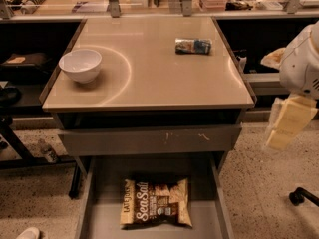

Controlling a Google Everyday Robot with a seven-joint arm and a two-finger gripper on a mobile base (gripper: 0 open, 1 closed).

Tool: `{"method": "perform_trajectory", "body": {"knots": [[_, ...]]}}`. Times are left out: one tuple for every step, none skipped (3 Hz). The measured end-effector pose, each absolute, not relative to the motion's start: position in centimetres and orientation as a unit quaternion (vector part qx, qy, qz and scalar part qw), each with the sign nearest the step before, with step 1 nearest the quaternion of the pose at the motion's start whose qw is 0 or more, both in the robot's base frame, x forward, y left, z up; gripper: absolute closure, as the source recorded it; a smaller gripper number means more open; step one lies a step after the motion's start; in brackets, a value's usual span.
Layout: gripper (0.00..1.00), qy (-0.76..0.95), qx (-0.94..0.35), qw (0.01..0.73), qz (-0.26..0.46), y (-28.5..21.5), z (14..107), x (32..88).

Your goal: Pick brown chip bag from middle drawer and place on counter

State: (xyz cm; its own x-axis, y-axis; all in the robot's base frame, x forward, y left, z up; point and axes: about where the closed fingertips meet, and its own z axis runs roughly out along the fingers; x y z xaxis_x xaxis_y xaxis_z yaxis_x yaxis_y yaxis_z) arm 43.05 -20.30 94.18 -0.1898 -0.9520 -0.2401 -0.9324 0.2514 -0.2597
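The brown chip bag (156,203) lies flat on the floor of the open middle drawer (102,183), its white "Sea Salt" lettering facing up. The drawer is pulled out at the bottom of the view, below the beige counter (149,81). My gripper (288,124) hangs at the right edge of the view, beside the counter's right front corner and higher than the counter top. It is above and to the right of the bag and well apart from it. It holds nothing that I can see.
A white bowl (80,65) stands at the counter's left. A small blue-and-white packet (193,46) lies at its back right. A shut grey drawer front (149,139) sits above the open drawer. Dark shelving stands behind, and a black chair caster (298,197) sits on the floor at right.
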Motion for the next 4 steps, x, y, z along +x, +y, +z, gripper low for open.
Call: {"method": "perform_trajectory", "body": {"knots": [[0.00,0.751,-0.634,0.183,-0.005,-17.4,89.7,41.5],[0.00,0.729,-0.657,0.191,0.020,-15.2,82.7,40.2],[0.00,0.724,-0.669,0.165,0.045,-14.6,73.5,39.1],[0.00,0.722,-0.674,0.145,0.060,-14.7,68.0,38.2]]}}
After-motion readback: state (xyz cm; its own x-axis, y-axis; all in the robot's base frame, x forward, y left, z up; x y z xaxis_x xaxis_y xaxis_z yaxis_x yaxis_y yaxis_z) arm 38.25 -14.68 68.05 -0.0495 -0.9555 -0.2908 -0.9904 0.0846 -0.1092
